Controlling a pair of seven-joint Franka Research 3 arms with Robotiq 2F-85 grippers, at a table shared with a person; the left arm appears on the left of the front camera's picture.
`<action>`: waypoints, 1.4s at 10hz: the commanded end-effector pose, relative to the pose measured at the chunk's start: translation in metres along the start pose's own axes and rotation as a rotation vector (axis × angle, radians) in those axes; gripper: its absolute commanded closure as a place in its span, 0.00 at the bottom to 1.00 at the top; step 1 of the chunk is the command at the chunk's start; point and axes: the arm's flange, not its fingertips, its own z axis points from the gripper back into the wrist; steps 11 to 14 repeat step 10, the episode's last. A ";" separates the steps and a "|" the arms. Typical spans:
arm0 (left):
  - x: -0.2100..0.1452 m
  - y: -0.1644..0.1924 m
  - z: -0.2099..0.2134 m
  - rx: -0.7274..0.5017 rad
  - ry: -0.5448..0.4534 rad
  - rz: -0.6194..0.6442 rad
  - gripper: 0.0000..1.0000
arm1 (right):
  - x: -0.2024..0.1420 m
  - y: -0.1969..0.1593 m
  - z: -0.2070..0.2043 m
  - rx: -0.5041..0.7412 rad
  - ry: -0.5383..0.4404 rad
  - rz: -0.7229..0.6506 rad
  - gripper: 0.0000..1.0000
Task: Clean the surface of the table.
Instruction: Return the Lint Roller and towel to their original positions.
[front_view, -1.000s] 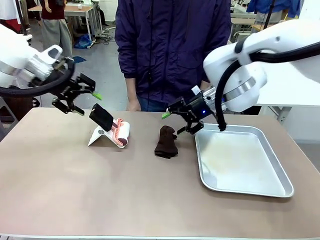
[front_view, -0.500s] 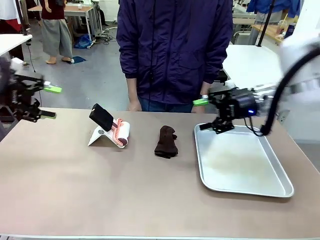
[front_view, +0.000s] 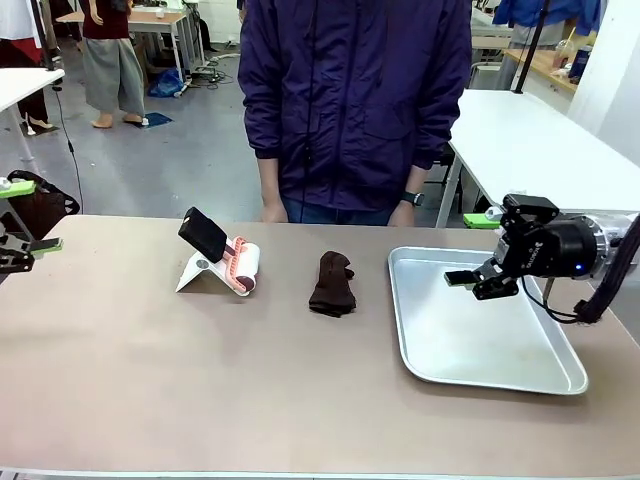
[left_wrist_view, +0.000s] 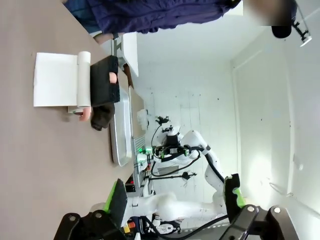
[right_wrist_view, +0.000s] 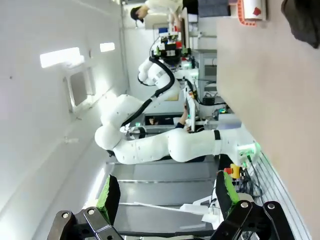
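The taupe-brown table (front_view: 200, 380) carries a pink-and-white lint roller with a black handle and a partly unrolled white sheet, and a dark brown cloth (front_view: 332, 283). My left gripper (front_view: 25, 215) hangs open at the table's far left edge, well away from the lint roller. My right gripper (front_view: 470, 250) stands open above the silver tray (front_view: 500, 372), with nothing between its fingers. In the left wrist view my open gripper (left_wrist_view: 175, 197) looks along the table (left_wrist_view: 30, 165) at the lint roller and cloth (left_wrist_view: 101, 116). The right wrist view shows its open gripper (right_wrist_view: 167, 195) beside the table (right_wrist_view: 270, 100).
A person in a dark purple jacket (front_view: 350, 100) stands at the far edge, hands low behind the table. A glossy white table (front_view: 530, 140) stands behind at the right. The front half of the brown top is bare left of the tray.
Both arms have drawn back from the middle. The left gripper went out to the left edge. The right gripper swung right, from beside the cloth to over the tray. Both stayed open.
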 end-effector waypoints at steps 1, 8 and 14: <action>0.010 0.003 -0.008 0.027 0.015 0.022 0.00 | -0.019 -0.005 -0.021 -0.054 -0.075 0.099 0.00; 0.000 0.000 0.000 0.000 0.000 0.000 0.00 | 0.000 0.000 0.000 0.000 0.000 0.000 0.00; 0.000 0.000 0.000 0.000 0.000 0.000 0.00 | 0.000 0.000 0.000 0.000 0.000 0.000 0.00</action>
